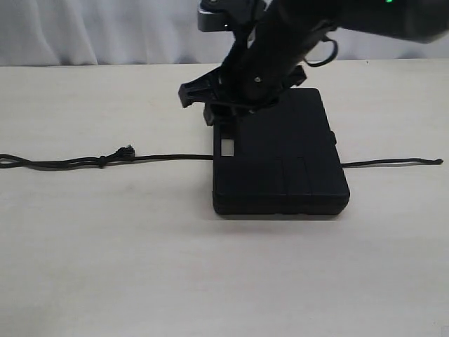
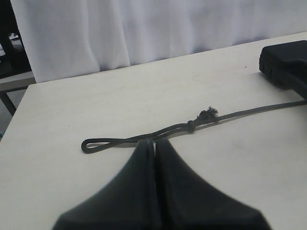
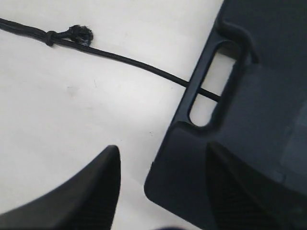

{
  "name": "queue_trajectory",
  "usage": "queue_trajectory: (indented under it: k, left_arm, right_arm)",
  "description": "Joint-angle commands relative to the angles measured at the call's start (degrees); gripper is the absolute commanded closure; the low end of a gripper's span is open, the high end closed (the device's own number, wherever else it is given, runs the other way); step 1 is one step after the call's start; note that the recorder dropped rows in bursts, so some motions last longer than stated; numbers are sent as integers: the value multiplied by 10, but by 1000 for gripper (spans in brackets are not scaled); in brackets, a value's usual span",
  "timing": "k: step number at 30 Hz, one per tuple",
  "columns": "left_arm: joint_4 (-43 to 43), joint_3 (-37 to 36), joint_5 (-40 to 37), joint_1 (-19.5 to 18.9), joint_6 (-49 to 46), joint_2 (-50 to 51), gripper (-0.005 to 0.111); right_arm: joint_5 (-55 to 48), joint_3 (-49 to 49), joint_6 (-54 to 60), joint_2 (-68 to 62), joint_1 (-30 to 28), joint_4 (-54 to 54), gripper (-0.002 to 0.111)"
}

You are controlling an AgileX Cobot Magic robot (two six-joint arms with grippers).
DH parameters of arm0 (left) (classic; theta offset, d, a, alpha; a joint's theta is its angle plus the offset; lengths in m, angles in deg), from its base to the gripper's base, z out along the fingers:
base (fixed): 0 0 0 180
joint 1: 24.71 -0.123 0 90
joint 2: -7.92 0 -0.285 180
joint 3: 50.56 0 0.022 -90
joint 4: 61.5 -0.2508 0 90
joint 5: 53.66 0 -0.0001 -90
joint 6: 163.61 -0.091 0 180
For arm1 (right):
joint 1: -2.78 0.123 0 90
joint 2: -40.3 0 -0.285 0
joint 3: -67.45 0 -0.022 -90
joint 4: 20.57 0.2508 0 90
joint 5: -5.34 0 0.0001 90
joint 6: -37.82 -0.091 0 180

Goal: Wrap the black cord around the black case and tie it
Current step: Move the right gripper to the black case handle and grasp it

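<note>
The black case (image 1: 280, 165) lies flat mid-table, its handle cut-out (image 3: 209, 82) facing left. Beneath it runs the black cord (image 1: 168, 157), which comes out on the right (image 1: 393, 162). Left of the case the cord has a knot (image 2: 191, 125), a frayed tip (image 2: 208, 113) and a loop (image 2: 96, 143). My right gripper (image 3: 163, 155) is open and hangs over the case's left side, toward its near-left corner, one finger over the table and one over the lid; in the exterior view that right gripper (image 1: 210, 105) hides the far-left corner. My left gripper (image 2: 154, 143) is shut and empty, well above the table and some way short of the cord near the loop.
A white curtain (image 2: 144, 28) hangs behind the table's far edge. Bare table top (image 1: 210, 281) stretches in front of the case. The right arm (image 1: 316, 28) reaches in from the upper right above the case. The left arm is outside the exterior view.
</note>
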Motion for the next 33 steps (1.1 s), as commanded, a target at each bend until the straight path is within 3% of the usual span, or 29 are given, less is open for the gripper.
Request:
queue_trajectory:
  k: [1,8,11,16,26,33]
  left_arm:
    - [2,-2,5,5,1,-2,107]
    - [2,-2,5,5,1,-2,107]
    - [2,-2,5,5,1,-2,107]
    - [2,-2,5,5,1,-2,107]
    - [2,-2,5,5,0,-2,107]
    - [2,-2,5,5,0,-2,107]
  right_arm:
    - [-36,84,-14,-75,15,-7,59]
    - [-85,165,-33,-162,15,-13,59]
    - [-53,169,-34,-185,15,-16,59]
    - [-31,169,-145,-219,15,-136,59]
    - [14,169,-150,-262,15,-130,59]
    - [22,169,-150,-276,15,-130,76]
